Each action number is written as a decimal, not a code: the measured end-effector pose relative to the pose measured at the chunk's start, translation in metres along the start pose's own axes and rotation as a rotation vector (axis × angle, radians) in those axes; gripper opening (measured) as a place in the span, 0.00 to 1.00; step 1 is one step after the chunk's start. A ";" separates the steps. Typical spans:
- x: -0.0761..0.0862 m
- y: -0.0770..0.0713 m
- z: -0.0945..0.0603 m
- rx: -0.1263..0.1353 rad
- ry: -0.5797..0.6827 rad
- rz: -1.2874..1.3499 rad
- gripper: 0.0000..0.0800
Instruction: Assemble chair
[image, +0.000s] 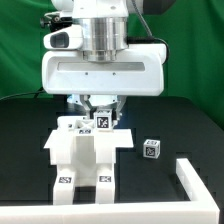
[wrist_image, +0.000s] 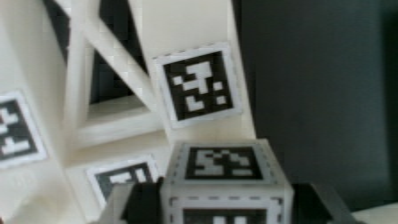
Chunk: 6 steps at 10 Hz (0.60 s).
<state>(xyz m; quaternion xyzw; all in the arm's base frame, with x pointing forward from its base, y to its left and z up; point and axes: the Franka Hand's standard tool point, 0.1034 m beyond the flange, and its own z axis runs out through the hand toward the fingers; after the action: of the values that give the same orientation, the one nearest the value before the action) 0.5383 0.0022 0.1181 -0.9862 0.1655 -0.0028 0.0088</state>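
Observation:
The partly joined chair (image: 88, 155), made of white matte slabs and bars with square tags, stands at the front middle of the black table. My gripper (image: 100, 120) hangs just above its rear part and is shut on a small white tagged block (image: 102, 122). In the wrist view the block (wrist_image: 217, 175) sits between my dark fingers (wrist_image: 128, 205), with my gripper (wrist_image: 217, 202) closed on its sides. Beyond it are a tagged chair bar (wrist_image: 196, 88) and crossing white bars (wrist_image: 80, 60). Whether the block touches the chair I cannot tell.
A second small white tagged cube (image: 150, 149) lies on the table at the exterior view's right of the chair. A white L-shaped rail (image: 190, 178) runs along the front right. A green curtain hangs behind.

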 end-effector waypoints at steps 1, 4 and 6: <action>0.000 0.000 0.000 0.000 0.000 0.035 0.36; 0.001 -0.003 0.000 0.023 -0.002 0.402 0.36; 0.003 -0.005 0.000 0.046 0.008 0.568 0.36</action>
<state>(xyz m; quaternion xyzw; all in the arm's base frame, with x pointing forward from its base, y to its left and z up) 0.5432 0.0062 0.1178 -0.8997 0.4353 -0.0079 0.0311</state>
